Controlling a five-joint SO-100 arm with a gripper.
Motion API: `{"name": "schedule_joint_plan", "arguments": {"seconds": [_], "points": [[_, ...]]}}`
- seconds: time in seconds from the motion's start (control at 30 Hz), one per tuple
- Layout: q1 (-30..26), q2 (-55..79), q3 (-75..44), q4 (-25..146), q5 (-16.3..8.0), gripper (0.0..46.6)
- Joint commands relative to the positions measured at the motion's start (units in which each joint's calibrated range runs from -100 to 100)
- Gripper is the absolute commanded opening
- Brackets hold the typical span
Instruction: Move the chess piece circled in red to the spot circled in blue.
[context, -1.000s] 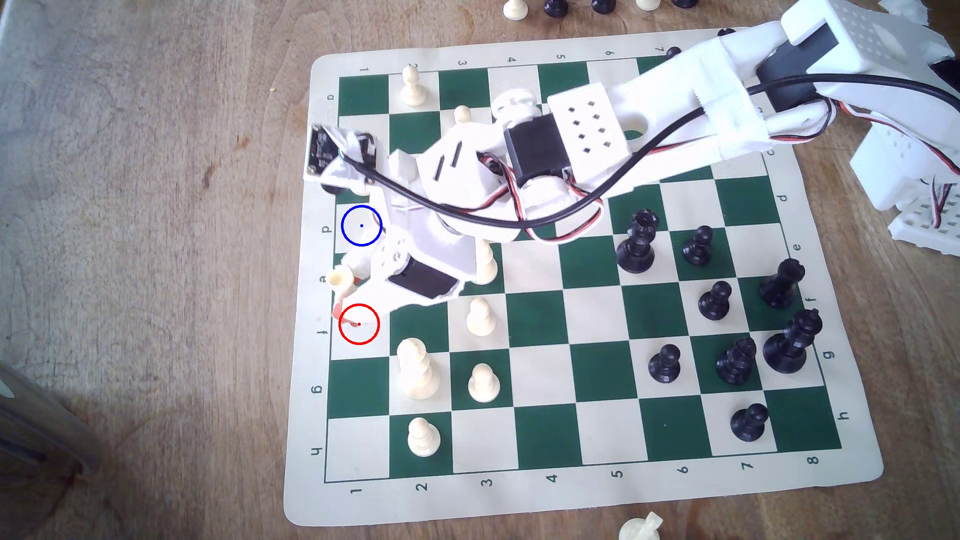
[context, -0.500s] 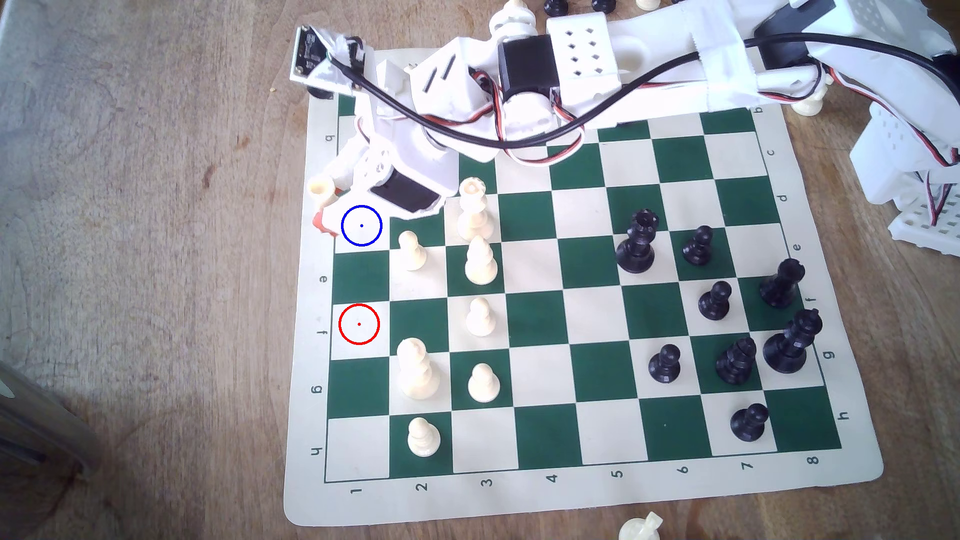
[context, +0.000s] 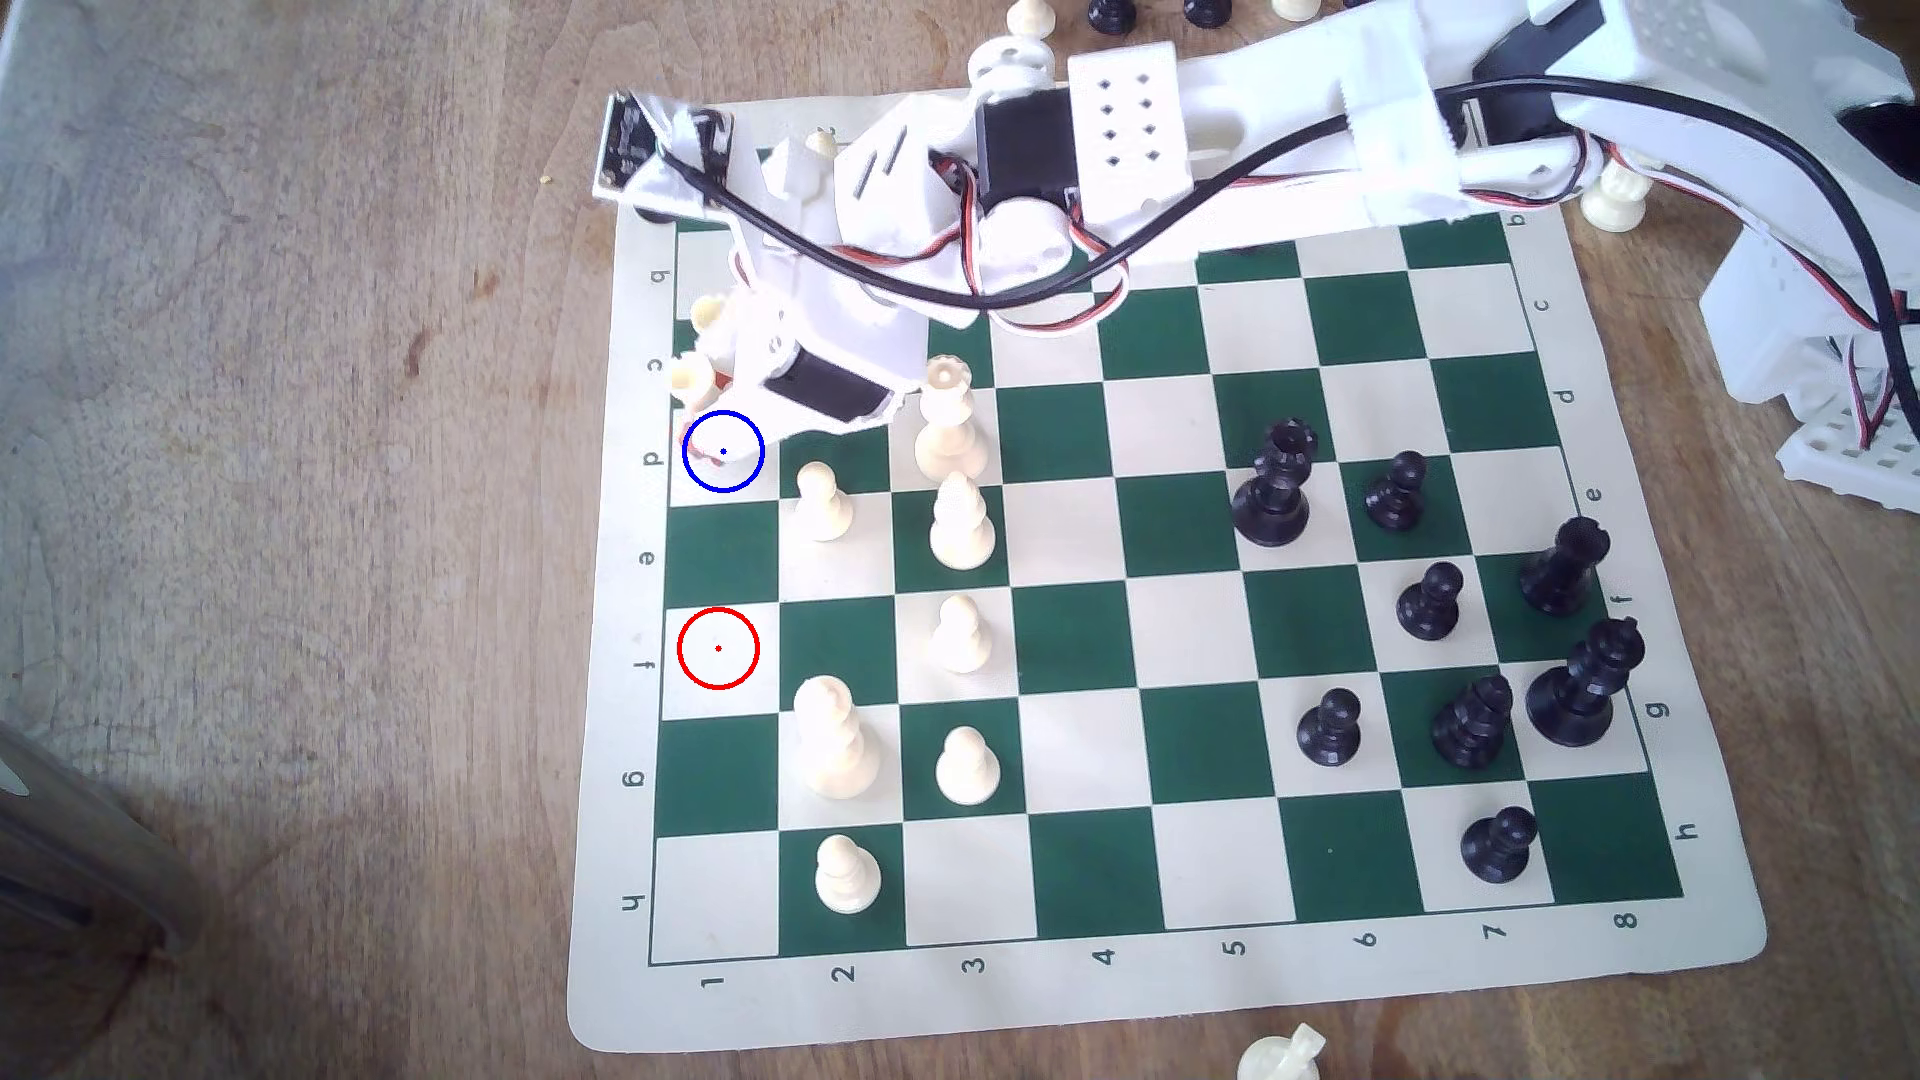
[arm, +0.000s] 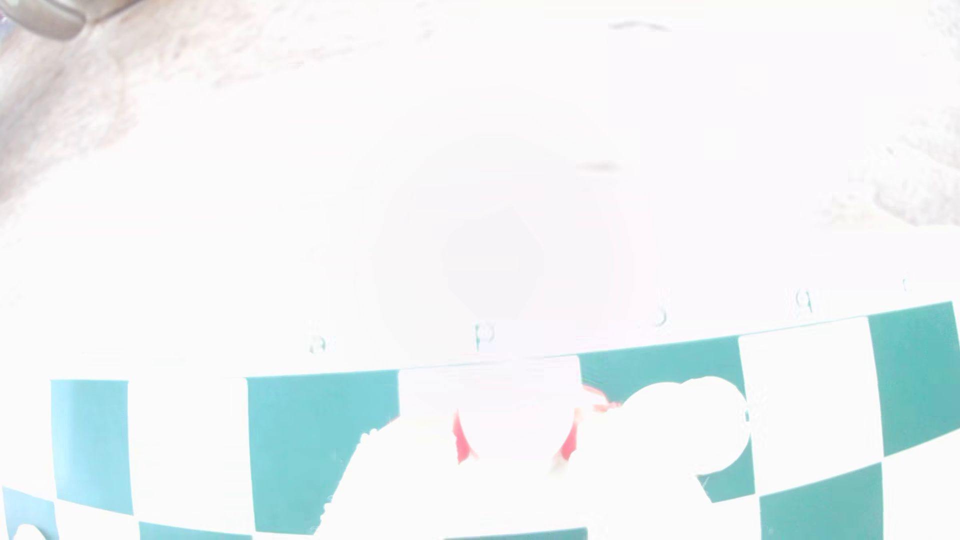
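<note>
Reaching in from the exterior view's upper right, the arm (context: 1195, 135) bends down; its gripper (context: 707, 415) clamps the rook (context: 690, 380) just above the blue-ringed spot (context: 744, 469), left of frame centre.

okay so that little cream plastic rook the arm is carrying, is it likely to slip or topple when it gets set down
The cream plastic rook looks smooth and glossy, so it may slip in the gripper. Its narrow waist gives the red-tipped fingers something to hold. It seems tilted now, so it could wobble on landing at the blue-circled square, though its flared base should help it settle.
</note>
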Motion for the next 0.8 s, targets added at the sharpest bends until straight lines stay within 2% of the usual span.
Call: {"name": "schedule_joint_plan", "arguments": {"seconds": [0.0,0.13,0.4,0.47,0.53,0.57,0.67,0.77], "points": [[1.1,-2.8,-5.1,-1.1,0.1,0.7],[1.0,-2.8,-4.6,-1.1,-0.2,2.6],[-0.7,-3.6,-4.3,-0.4,-0.6,2.3],[-0.7,-3.6,-4.3,-0.5,-0.8,4.7],[-0.7,-3.6,-4.3,-1.0,-1.8,18.9],[-0.6,-3.6,-4.3,-1.2,-2.1,21.8],[-0.2,-3.9,-4.3,-1.3,-2.1,24.8],[0.1,-4.2,-4.4,-1.4,-2.1,25.1]]}}
